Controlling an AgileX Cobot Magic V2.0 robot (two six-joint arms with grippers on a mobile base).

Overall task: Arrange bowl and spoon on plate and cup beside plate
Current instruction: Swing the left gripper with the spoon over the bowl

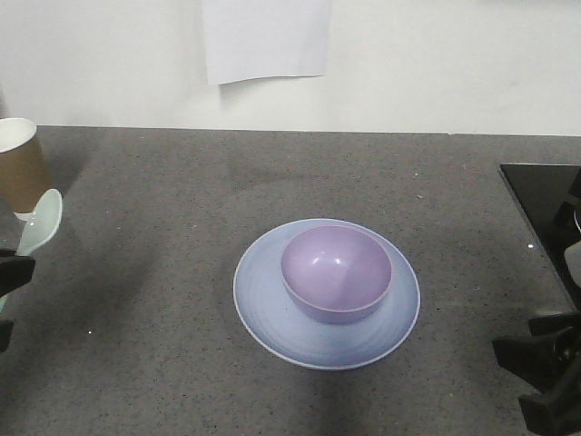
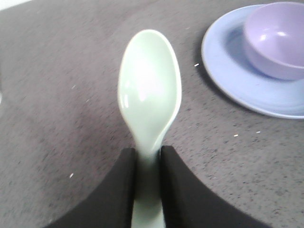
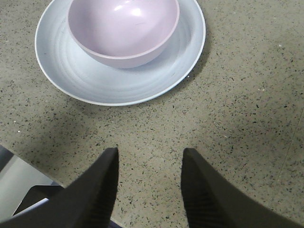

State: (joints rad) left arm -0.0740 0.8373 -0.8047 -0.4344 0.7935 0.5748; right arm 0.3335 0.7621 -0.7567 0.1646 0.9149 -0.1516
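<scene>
The lavender bowl (image 1: 336, 272) stands inside the pale blue plate (image 1: 263, 295) at the middle of the grey counter; both also show in the right wrist view as bowl (image 3: 122, 29) and plate (image 3: 180, 52). My left gripper (image 2: 148, 152) is shut on the handle of the mint-green spoon (image 2: 149, 90), which is held above the counter left of the plate (image 2: 228, 71); in the front view the spoon (image 1: 41, 221) is at the far left. The brown paper cup (image 1: 20, 165) stands upright behind it. My right gripper (image 3: 149, 154) is open over bare counter near the plate.
A black panel (image 1: 545, 204) lies at the counter's right edge. A white sheet (image 1: 265, 38) hangs on the back wall. Dark parts of the right arm (image 1: 545, 363) sit at the lower right.
</scene>
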